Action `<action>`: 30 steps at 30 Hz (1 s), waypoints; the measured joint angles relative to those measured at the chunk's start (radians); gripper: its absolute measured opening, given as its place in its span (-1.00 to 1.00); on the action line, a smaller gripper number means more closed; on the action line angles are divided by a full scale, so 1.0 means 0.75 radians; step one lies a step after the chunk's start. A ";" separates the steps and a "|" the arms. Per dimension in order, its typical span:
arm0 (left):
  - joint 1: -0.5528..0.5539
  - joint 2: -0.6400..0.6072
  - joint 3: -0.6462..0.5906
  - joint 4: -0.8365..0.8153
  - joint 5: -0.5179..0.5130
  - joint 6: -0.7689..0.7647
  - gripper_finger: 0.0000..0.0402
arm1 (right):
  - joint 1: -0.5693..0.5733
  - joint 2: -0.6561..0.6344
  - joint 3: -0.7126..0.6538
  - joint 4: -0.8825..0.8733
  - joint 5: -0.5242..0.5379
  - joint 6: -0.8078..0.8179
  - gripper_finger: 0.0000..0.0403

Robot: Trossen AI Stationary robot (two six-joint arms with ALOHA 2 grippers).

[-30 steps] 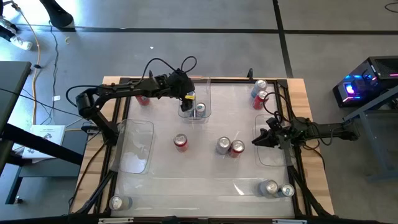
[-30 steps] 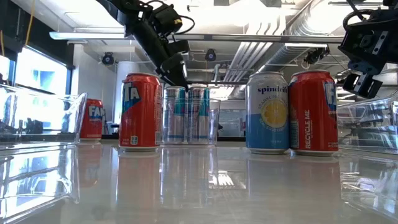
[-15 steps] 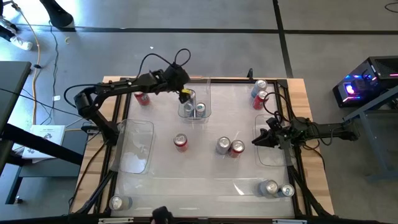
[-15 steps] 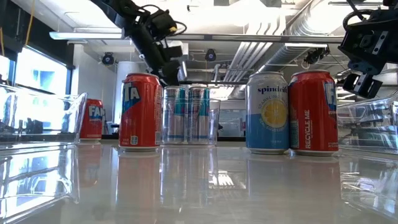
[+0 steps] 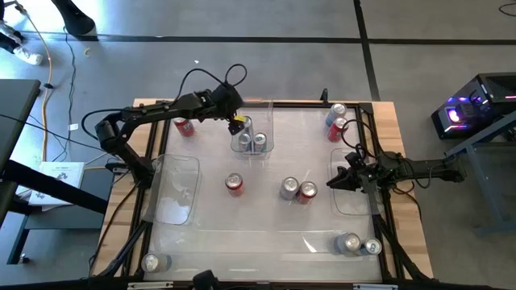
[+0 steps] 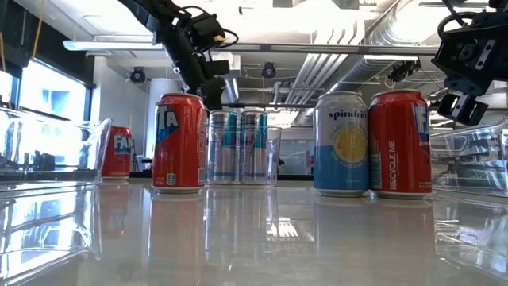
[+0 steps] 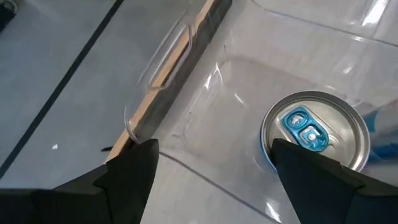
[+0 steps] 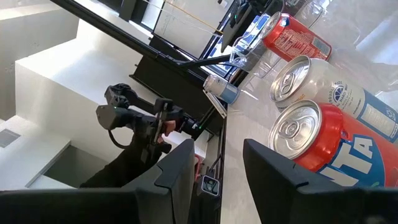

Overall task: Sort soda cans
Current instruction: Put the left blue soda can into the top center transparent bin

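The left tool [image 5: 235, 122] hung open and empty above the far bin [image 5: 267, 148], where three cans [image 5: 252, 142] stood. The right tool [image 5: 339, 182], partly open and empty, waited over the right bin [image 5: 355, 208]. Other cans [image 5: 297, 190] stood scattered on the surface [image 5: 258, 225].

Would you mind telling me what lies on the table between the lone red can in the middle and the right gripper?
In the high view, a silver can and a red can stand touching between the lone red can and the right gripper.
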 joint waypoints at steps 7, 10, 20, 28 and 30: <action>-0.019 0.003 0.052 -0.074 0.004 -0.019 0.54 | 0.000 0.000 0.000 0.000 0.000 0.000 -0.34; -0.022 0.005 0.071 -0.074 0.009 -0.018 0.54 | 0.000 0.000 0.000 0.000 0.000 0.000 -0.34; -0.010 0.005 0.087 -0.021 0.171 0.049 0.54 | 0.000 0.000 0.000 0.000 0.000 0.000 -0.34; 0.029 0.005 0.087 0.023 0.262 0.126 0.63 | 0.000 0.000 0.000 0.000 0.000 0.000 -0.34; 0.042 0.005 0.087 0.020 0.265 0.123 0.68 | 0.000 0.000 0.000 0.000 0.000 0.000 -0.34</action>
